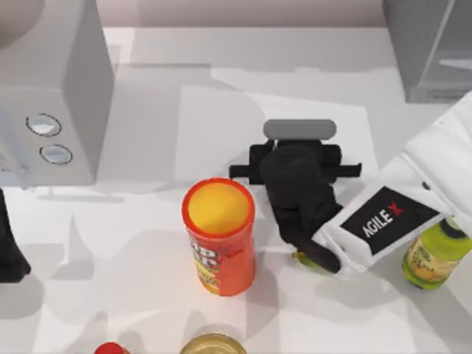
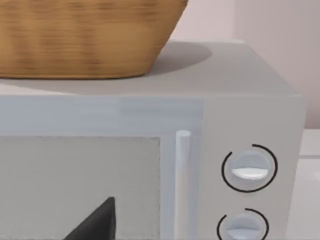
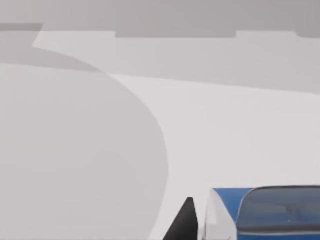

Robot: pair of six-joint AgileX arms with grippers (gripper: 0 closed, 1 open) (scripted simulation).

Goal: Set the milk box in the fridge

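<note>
The milk box (image 3: 225,205) shows its blue top and a white side very close in the right wrist view, partly behind a dark panel. From above it is hidden under my right gripper (image 1: 295,184), which hangs over the middle of the table. The fridge (image 1: 428,51), a grey cabinet, stands at the far right corner, well away from that gripper. My left arm (image 1: 7,251) is parked at the table's left edge, facing the pale box with two dials.
An orange chip can (image 1: 219,236) stands just left of my right gripper. A yellow-green bottle (image 1: 435,254) sits under the right arm. The pale box with two dials (image 1: 51,96) fills the far left, with a wicker basket (image 2: 85,35) on top. A gold-lidded jar (image 1: 214,345) stands at the front.
</note>
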